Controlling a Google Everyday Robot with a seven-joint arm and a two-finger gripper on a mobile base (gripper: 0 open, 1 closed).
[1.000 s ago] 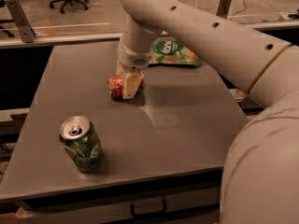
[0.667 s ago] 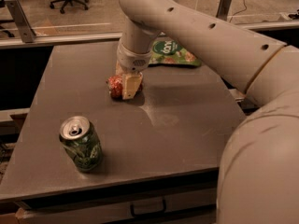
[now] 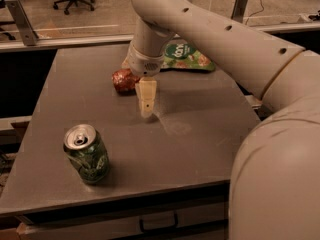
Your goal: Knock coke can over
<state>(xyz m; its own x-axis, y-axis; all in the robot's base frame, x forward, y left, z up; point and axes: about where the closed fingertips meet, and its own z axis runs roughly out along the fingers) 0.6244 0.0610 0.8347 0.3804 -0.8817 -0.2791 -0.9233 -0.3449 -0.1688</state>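
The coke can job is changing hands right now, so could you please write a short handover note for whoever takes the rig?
Gripper: pointing down, low over the table, just right of the coke can.
Coke can: far middle of the table, beside the gripper. It looks low and rounded, as if lying on its side, but this is not certain.
Green can: upright near the front left. Leave it alone.
Snack bag: flat at the far edge, behind the arm.
Done: probably the knock itself.
Left: confirm the coke can is down; if not, push it again.

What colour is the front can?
The front can is green, leafy; camera view. The gripper hangs beside the coke can.
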